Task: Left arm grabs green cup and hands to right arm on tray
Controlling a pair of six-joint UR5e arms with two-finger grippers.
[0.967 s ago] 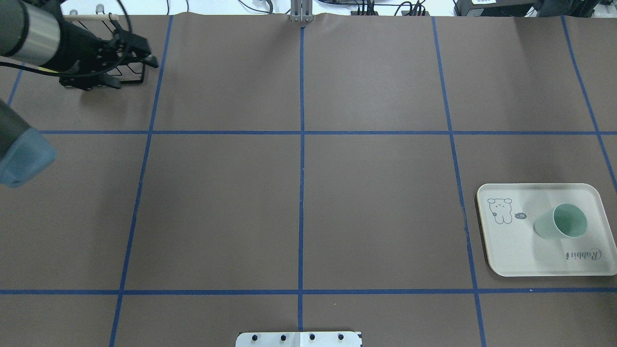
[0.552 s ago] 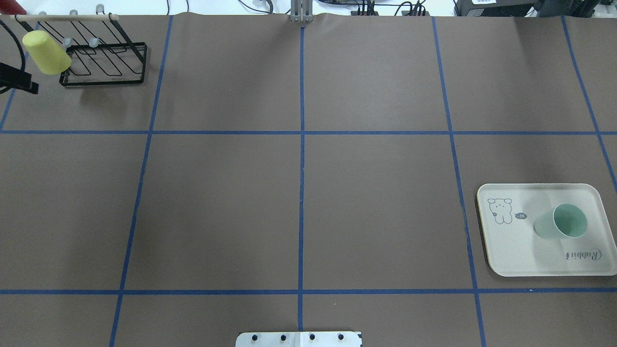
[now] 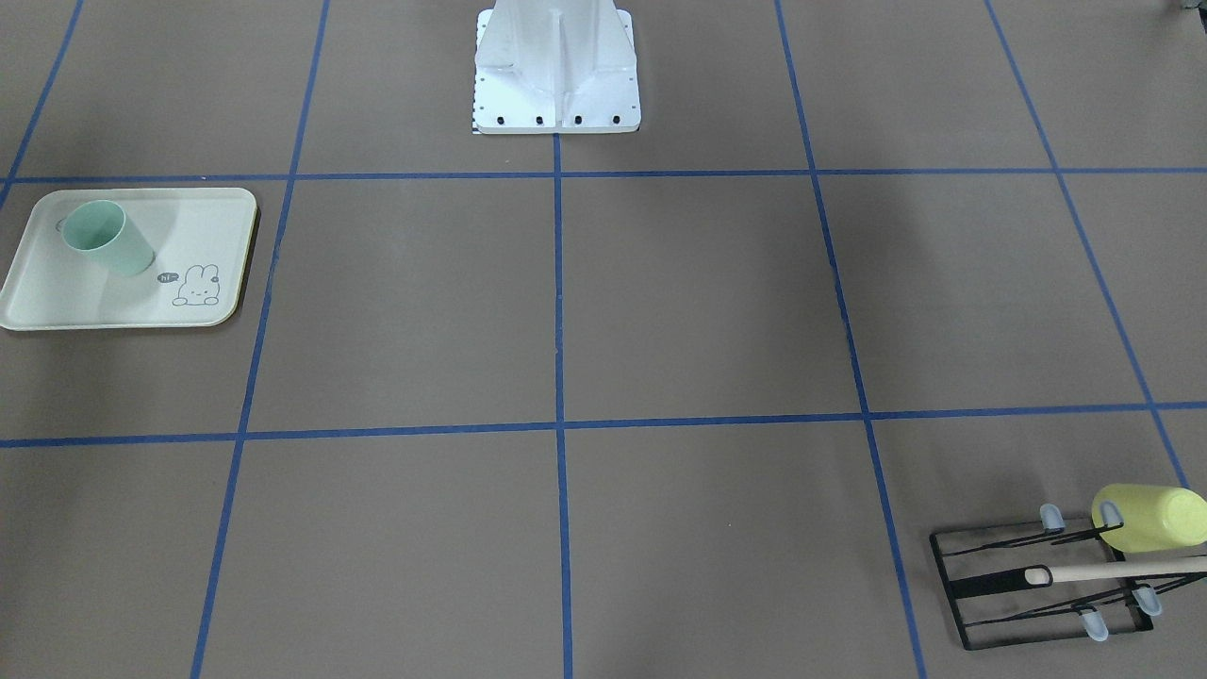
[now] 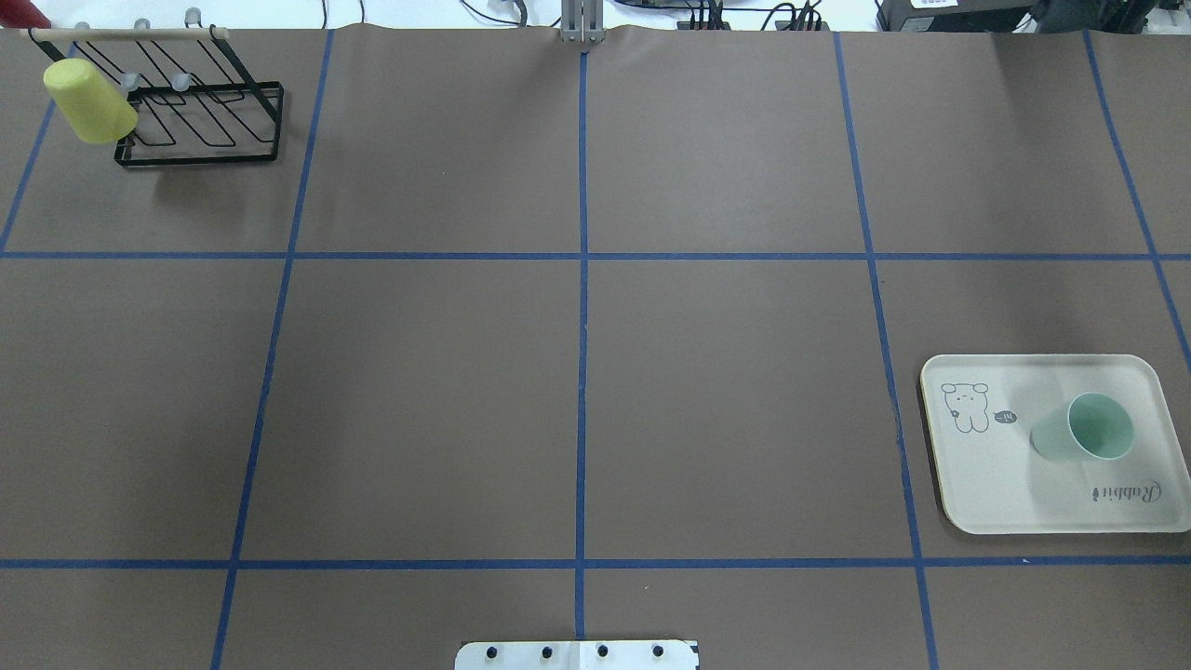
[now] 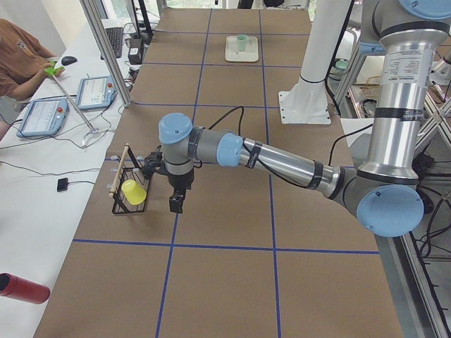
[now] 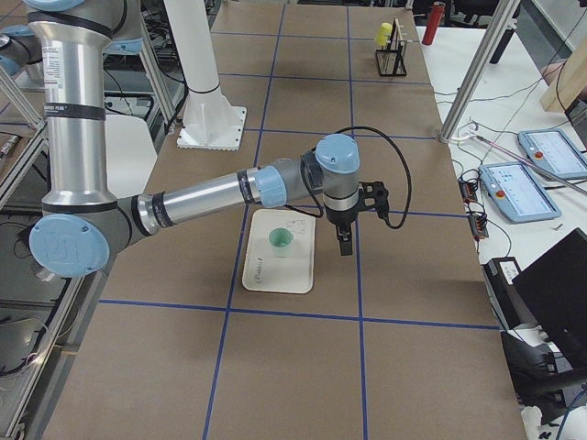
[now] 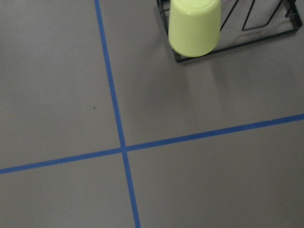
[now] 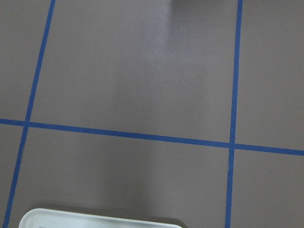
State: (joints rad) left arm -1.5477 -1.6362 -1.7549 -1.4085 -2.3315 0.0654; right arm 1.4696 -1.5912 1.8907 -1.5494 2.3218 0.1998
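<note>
Standing with its open side up, the green cup (image 4: 1084, 437) is seen on the cream tray (image 4: 986, 484), which is set at the robot's right end of the brown table (image 4: 577, 372). The right hand (image 6: 345, 246) is held over the table just beside the tray, and the left hand (image 5: 175, 204) is held well apart from it, near the black wire rack (image 4: 200, 140), where a yellow cup (image 4: 90, 102) is hung bottom up. Whether the fingers of each hand are apart or together cannot be told, since each hand is shown only from a side view.
</note>
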